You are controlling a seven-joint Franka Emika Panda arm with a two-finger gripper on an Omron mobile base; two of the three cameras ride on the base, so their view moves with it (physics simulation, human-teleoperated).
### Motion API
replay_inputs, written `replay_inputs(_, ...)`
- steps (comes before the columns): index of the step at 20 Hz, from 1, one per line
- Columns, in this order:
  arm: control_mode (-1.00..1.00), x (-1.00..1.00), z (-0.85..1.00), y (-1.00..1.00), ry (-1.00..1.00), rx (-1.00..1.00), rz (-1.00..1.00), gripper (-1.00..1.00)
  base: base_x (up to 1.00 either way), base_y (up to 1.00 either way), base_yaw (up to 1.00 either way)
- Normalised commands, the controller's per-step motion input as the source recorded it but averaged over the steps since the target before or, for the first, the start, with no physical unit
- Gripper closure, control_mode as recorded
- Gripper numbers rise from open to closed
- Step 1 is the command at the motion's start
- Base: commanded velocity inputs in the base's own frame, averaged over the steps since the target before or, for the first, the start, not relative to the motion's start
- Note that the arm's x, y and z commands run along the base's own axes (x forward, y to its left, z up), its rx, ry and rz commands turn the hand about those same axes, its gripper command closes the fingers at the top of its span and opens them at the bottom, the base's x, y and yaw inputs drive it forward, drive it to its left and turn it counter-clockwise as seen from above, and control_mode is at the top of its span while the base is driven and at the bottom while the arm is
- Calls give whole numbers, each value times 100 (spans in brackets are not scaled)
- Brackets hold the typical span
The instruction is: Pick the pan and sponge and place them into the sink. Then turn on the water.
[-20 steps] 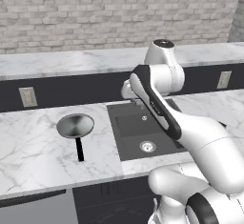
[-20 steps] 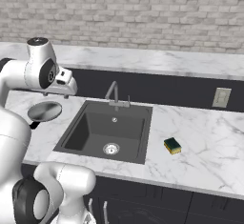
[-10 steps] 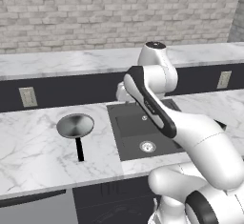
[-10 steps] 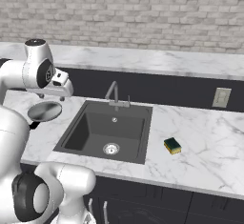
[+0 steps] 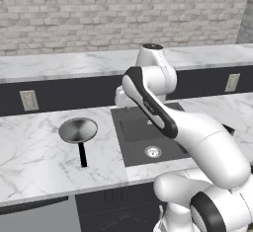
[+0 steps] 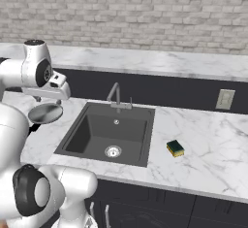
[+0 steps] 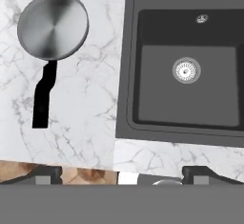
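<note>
Neither pan nor sponge is sitting in the sink yet; the spread, empty pincer is hovering high, needing to descend onto the pan.

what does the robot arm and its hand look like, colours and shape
The arm is glossy white, built of thick rounded segments, with dark grey bands at the joints and a dark round cap on its top joint. A curved dark strip runs along one link. The hand is a boxy white block, and its two small finger tips are dark grey and squared.
</note>
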Motion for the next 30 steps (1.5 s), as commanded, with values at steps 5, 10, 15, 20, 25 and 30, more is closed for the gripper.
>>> replay_inputs(5, -100, 0, -12, 13, 8, 0, 0, -100, 0, 0, 0)
replay_inputs(10, -100, 0, -19, 11, 7, 1, 0, -100, 0, 0, 0)
replay_inputs(15, -100, 0, -18, 13, 6, 0, 0, -100, 0, 0, 0)
replay_inputs(20, -100, 0, -17, 18, 7, 0, 0, -100, 0, 0, 0)
replay_inputs(25, -100, 0, -17, 17, 8, 0, 0, -100, 0, 0, 0)
replay_inputs(30, -100, 0, -18, 17, 9, 0, 0, -100, 0, 0, 0)
